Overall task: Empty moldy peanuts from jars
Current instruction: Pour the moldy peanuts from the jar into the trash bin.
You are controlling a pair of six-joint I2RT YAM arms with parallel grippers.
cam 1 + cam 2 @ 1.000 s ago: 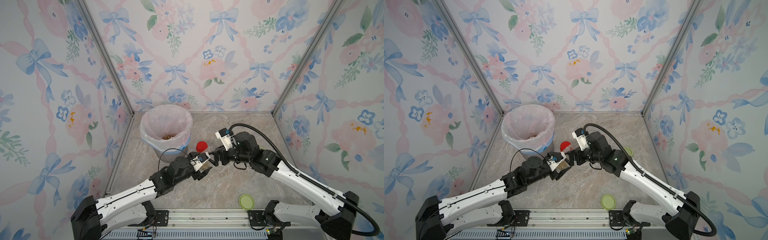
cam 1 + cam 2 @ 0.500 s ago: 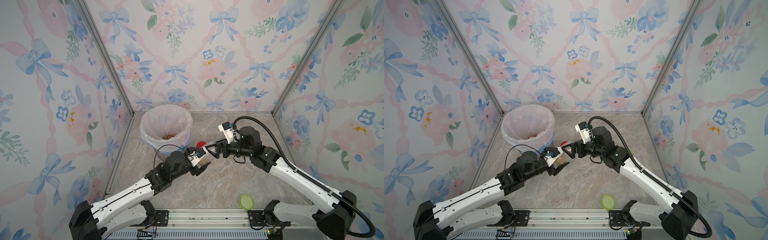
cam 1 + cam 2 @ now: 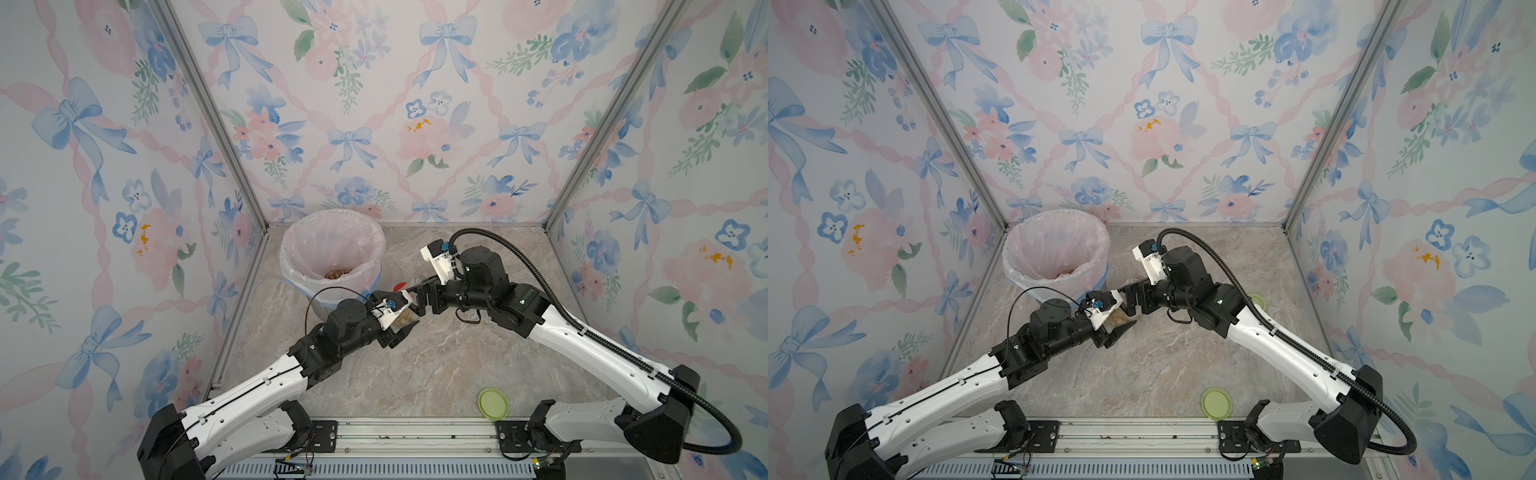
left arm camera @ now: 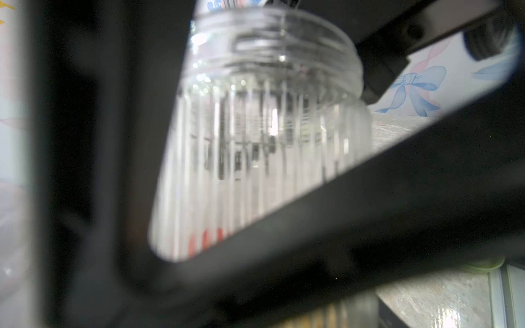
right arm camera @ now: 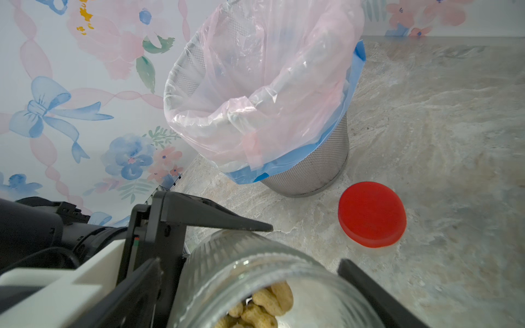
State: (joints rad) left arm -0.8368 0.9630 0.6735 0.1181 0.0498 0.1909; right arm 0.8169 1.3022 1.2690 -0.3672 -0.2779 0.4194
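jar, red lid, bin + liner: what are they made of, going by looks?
Jar: clear, glossy, ribbed wall, threaded neck; glass or hard plastic, can't tell which.
Red lid: opaque, smooth, matte; likely plastic.
Bin: grey fine mesh wall; looks like metal.
Liner: thin, wrinkled, translucent pink film with a blue edge; plastic.

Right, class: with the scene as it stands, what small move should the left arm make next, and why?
Probably carry the jar over the bin and tip it. The left gripper clamps the jar, a red lid sits on another jar on the table, peanuts are inside, and the right gripper stands open.
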